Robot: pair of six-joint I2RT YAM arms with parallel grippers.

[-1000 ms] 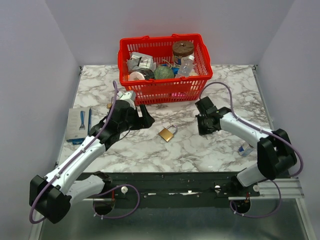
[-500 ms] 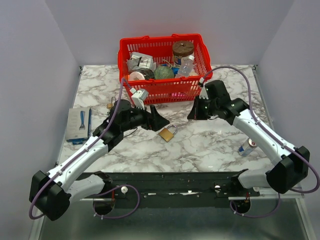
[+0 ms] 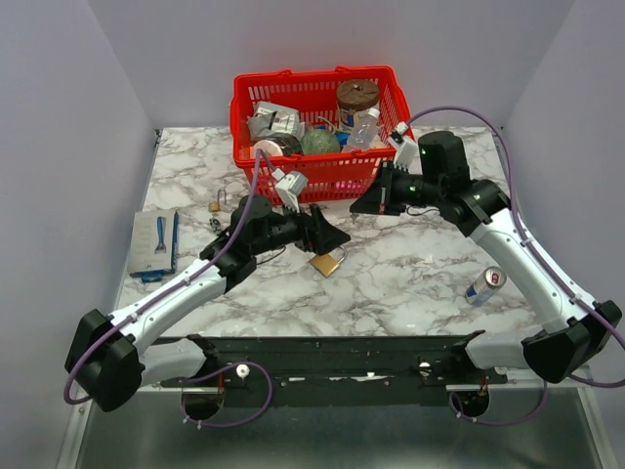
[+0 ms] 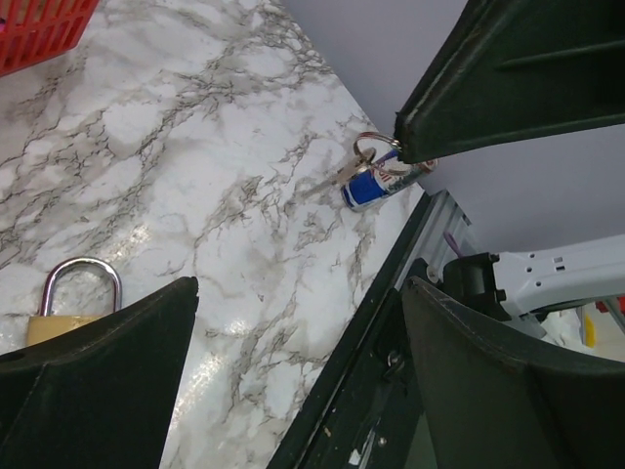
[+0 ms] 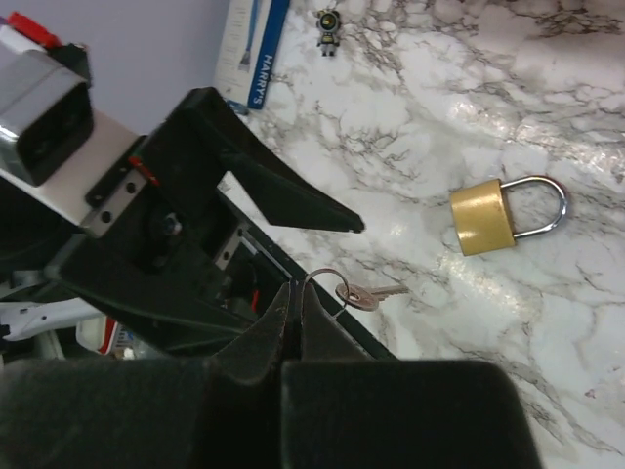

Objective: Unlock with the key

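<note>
Top external view: the brass padlock (image 3: pixel 325 263) lies flat on the marble bench (image 3: pixel 410 283), just at the near side of the left jaws, which stand wide apart and point toward the right arm. The lock is not between them. The right jaws hang pinched together in front of the red basket (image 3: pixel 322 181); the key is too small to make out here. A can (image 3: pixel 484 284) lies near the bench's right edge.

Left wrist view: the arm's own fingers (image 4: pixel 98 371) are spread wide along the bottom. The padlock (image 4: pixel 70 303) sits at lower left, its body partly hidden by the left-hand finger, outside the gap. At upper right, the right jaws grip a key ring (image 4: pixel 376 149), with the key (image 4: pixel 337 179) dangling in front of the can (image 4: pixel 376 188).

Right wrist view: the jaws are closed on the key ring (image 5: pixel 325 283), and the key (image 5: pixel 376 293) hangs above the bench. The padlock (image 5: pixel 488 220) lies apart from it, up and to the right, with its shackle pointing right.
</note>
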